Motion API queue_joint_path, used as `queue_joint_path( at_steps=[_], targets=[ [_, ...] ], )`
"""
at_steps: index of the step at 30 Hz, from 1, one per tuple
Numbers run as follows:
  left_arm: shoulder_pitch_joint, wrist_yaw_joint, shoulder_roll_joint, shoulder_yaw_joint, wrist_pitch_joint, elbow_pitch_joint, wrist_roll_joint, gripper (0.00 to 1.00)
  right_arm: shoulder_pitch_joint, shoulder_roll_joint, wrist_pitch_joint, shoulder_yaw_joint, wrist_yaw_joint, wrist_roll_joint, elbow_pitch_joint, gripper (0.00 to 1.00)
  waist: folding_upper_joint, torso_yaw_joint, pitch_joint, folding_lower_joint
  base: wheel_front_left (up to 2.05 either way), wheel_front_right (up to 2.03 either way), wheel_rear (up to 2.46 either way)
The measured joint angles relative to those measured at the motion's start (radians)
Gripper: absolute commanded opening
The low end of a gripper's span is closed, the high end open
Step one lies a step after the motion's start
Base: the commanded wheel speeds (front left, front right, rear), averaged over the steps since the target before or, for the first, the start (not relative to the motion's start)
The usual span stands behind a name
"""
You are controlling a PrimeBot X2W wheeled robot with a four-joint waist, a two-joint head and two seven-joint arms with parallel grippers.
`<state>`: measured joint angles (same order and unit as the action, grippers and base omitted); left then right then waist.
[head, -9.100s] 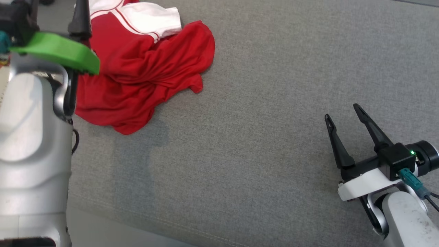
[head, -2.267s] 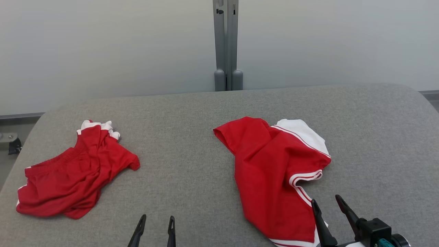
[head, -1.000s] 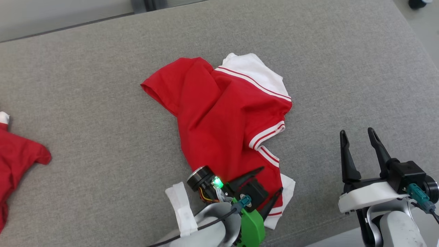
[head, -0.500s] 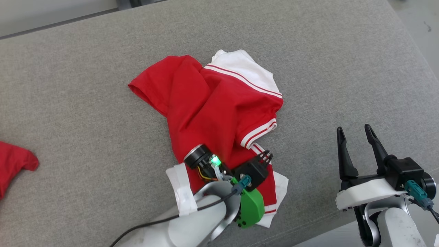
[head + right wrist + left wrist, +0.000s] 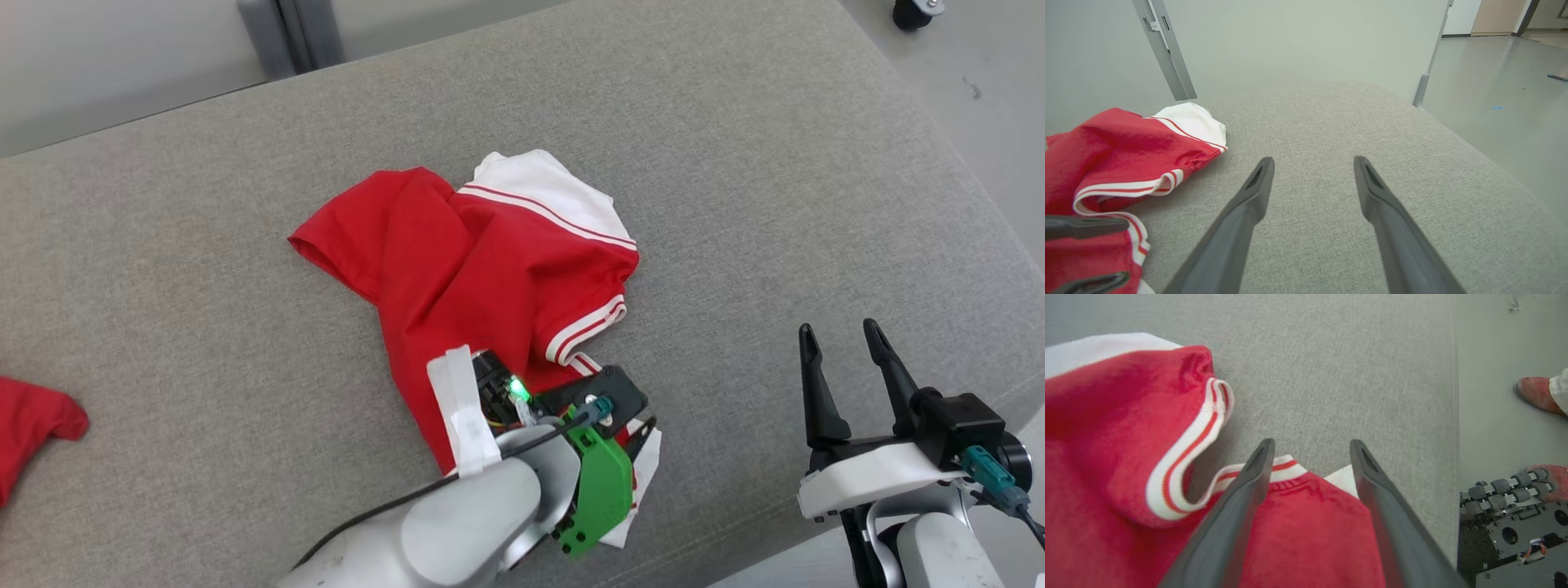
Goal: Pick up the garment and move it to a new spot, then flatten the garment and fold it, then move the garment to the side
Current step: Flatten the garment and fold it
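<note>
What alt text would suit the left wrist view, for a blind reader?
The left gripper, two dark fingers apart, is over a rumpled red garment with white striped trim on a grey padded table. A person's reddish shoe stands on the floor at right.

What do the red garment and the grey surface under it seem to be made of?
The red garment: probably a thin, soft knit fabric with a matt finish; it drapes in loose folds, and its white striped cuffs look ribbed. The grey surface: seemingly woven upholstery cloth, matt, with a fine speckled weave.
</note>
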<state>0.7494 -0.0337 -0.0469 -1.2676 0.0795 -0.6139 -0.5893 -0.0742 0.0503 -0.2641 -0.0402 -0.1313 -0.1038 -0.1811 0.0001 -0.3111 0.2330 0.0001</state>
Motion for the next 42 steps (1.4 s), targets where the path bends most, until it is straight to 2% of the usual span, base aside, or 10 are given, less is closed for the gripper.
queue_joint_path(
  at_steps=[3,10,12,19,22,26,29,35,36,42],
  targets=[
    [-0.016,0.007,0.0,-0.01,0.039,-0.019,0.057,1.0,0.0,0.0,0.0,-0.009,0.0,0.002,0.005,1.0,0.0,0.002,0.014,-0.0001,0.0,0.0,0.0],
    [-0.013,0.003,0.008,-0.011,0.044,-0.098,0.214,1.0,-0.025,0.0,0.0,-0.012,0.0,0.006,0.015,1.0,0.0,0.009,0.065,0.0,0.0,0.0,0.0],
    [-0.011,0.017,0.011,-0.009,0.039,-0.106,0.224,0.0,-0.029,0.0,0.0,-0.011,0.0,0.006,0.015,1.0,0.0,0.008,0.073,-0.0001,0.0,0.0,0.0],
    [-0.009,0.052,0.01,-0.005,0.002,-0.121,0.185,0.0,-0.027,0.0,0.0,-0.011,0.0,0.003,0.008,1.0,0.0,-0.001,0.056,0.0,0.0,0.0,0.0],
    [-0.011,0.076,0.002,0.028,-0.023,-0.095,0.107,0.0,-0.017,0.0,0.0,-0.006,0.0,-0.003,0.001,1.0,0.0,-0.003,0.038,0.0,0.0,0.0,0.0],
    [0.012,0.105,-0.004,0.095,-0.055,0.029,-0.041,0.0,-0.012,0.0,0.0,0.002,0.0,-0.008,-0.007,1.0,0.0,-0.004,0.009,0.0,0.0,0.0,0.0],
    [0.092,0.108,-0.001,0.145,-0.068,0.121,-0.124,0.0,-0.011,0.0,0.0,0.02,0.0,-0.016,-0.011,1.0,0.0,-0.008,-0.012,0.0,0.0,0.0,0.0],
    [0.26,0.074,-0.002,0.273,-0.13,0.244,-0.336,0.0,-0.014,0.0,0.0,0.051,0.0,-0.027,-0.013,1.0,0.0,-0.048,-0.033,-0.0001,0.0,0.0,0.0],
    [0.3,0.085,-0.003,0.289,-0.149,0.26,-0.378,0.0,-0.016,-0.001,0.0,0.051,0.0,-0.029,-0.012,1.0,0.0,-0.057,-0.035,0.0,0.0,0.0,0.0],
    [0.482,0.085,0.0,0.421,-0.292,0.247,-0.536,0.0,-0.019,0.0,0.0,0.041,0.0,-0.049,-0.004,1.0,0.0,-0.095,-0.041,-0.0001,0.0,0.0,0.0]
  ],
)
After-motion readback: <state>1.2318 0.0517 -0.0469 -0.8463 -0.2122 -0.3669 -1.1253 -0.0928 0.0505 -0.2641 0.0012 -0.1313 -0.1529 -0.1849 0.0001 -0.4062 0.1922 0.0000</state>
